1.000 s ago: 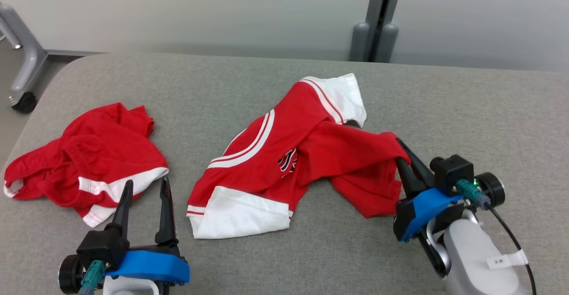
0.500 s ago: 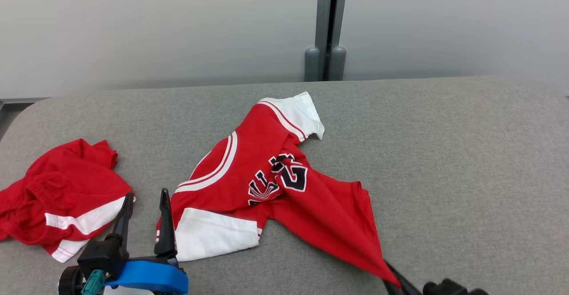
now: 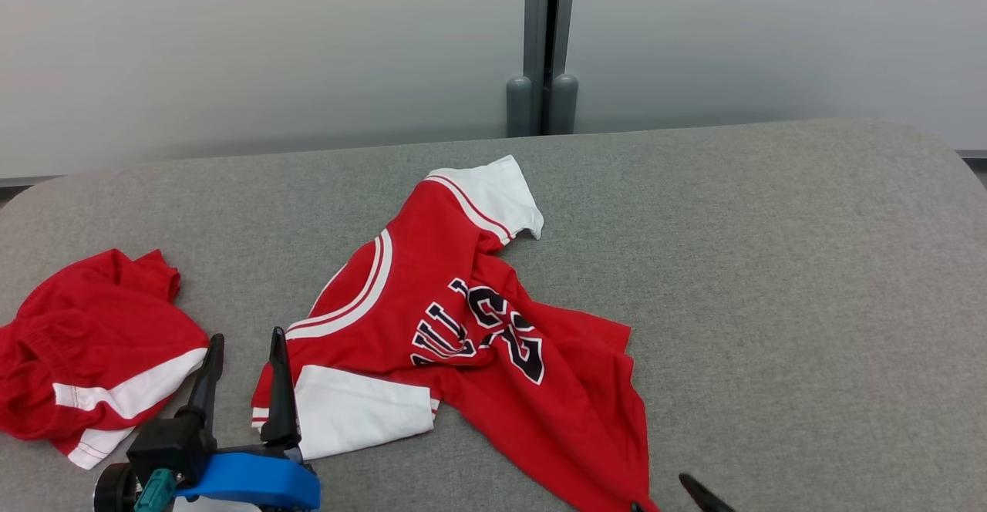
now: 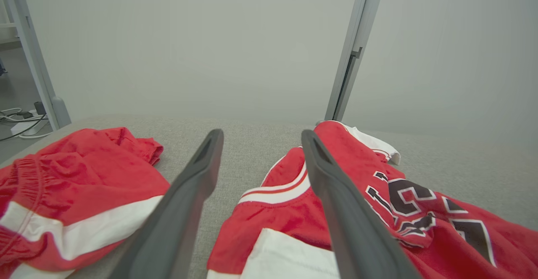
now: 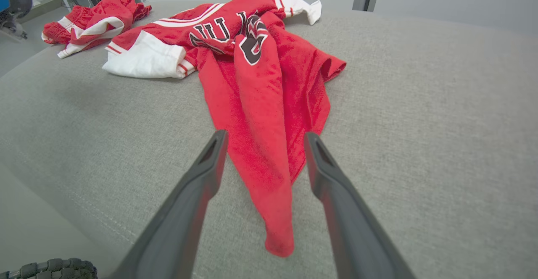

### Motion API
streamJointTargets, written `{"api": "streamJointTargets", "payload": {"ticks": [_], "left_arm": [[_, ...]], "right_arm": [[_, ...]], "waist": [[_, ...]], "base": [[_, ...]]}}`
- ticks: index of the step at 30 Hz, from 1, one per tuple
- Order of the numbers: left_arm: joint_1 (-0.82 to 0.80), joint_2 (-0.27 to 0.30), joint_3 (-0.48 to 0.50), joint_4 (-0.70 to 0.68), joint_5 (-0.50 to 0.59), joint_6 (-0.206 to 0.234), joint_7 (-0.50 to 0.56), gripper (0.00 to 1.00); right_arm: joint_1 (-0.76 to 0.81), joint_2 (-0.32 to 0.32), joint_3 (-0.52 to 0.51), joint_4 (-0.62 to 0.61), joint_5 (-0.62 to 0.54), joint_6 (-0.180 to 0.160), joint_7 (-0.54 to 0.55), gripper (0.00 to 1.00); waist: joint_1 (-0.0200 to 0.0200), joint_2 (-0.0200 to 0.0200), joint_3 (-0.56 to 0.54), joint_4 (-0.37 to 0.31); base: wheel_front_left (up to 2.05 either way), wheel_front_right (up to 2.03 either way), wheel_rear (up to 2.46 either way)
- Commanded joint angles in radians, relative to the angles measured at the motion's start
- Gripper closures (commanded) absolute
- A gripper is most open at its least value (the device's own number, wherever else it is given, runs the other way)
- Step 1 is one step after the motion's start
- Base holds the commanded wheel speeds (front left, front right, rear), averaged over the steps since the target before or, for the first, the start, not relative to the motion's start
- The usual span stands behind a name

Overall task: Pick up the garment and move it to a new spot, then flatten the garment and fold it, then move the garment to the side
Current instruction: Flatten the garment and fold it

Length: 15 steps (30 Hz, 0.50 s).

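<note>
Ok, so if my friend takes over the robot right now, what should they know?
Red shirt: middle of the table, partly spread, wrinkled. Red shorts lie at the left.
Left gripper: jaws open, empty, near the shirt's white sleeve.
Right gripper: jaws open; the shirt's bottom corner lies loose between them.
Done: shirt looks set down.
Left: smooth it flat, fold it, move it aside.

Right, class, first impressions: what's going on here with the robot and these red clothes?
A two-armed robot is working on a red jersey lying crumpled on a grey table. Its right gripper is open, fingers either side of the jersey's drawn-out corner, which lies on the table ungripped. The left gripper is open too, hovering between the jersey and a heap of red shorts, holding nothing. The jersey is not yet flat or folded.
</note>
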Motion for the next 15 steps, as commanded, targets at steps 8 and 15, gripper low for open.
{"api": "streamJointTargets", "payload": {"ticks": [8,15], "left_arm": [[0.007,0.006,0.012,-0.014,0.008,0.008,-0.005,0.00],[-0.020,0.009,0.008,-0.026,0.017,0.010,-0.005,0.00]], "right_arm": [[-0.174,-0.010,-0.047,-0.147,-0.007,0.000,0.042,0.00],[-0.400,-0.028,-0.080,-0.068,-0.018,0.000,0.082,0.00]], "waist": [[0.0001,0.0000,0.004,-0.009],[0.0001,0.0000,0.032,0.011]], "base": [[0.00,0.00,0.00],[0.00,0.00,0.00]]}}
